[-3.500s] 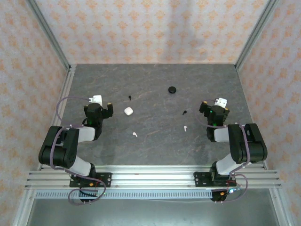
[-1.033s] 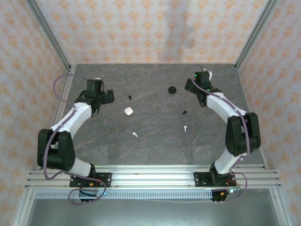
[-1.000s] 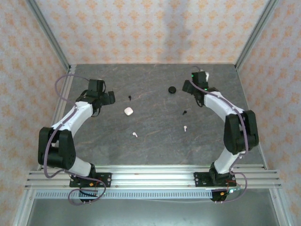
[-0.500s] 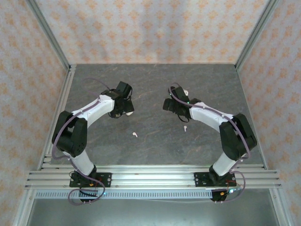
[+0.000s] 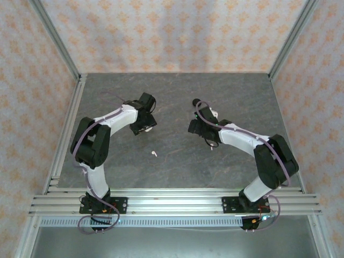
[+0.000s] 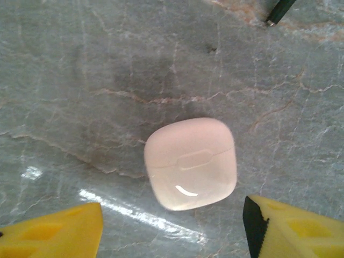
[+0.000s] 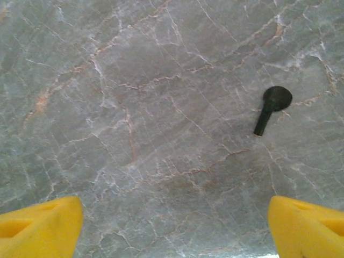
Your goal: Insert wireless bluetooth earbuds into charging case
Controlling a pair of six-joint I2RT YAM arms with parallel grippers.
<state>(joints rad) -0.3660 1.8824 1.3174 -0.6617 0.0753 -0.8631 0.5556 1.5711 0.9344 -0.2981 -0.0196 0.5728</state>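
Observation:
A white charging case, lid closed, lies flat on the grey marbled table just ahead of my left gripper. Its yellow fingertips stand open on either side, clear of the case. A black earbud's stem tip shows at the top right of the left wrist view. My right gripper hangs open over bare table, with a black earbud ahead and to its right. From above, the left gripper is over the case and the right gripper is mid-table. A white earbud lies nearer the front.
Another white earbud lies just in front of the right arm's forearm. Aluminium rails and patterned walls close in the table on three sides. Open tabletop lies between the two grippers and toward the near edge.
Both arms have swung in toward the table's middle. The left gripper now sits over the white case with its jaws somewhat narrower; the right is near the black earbud.

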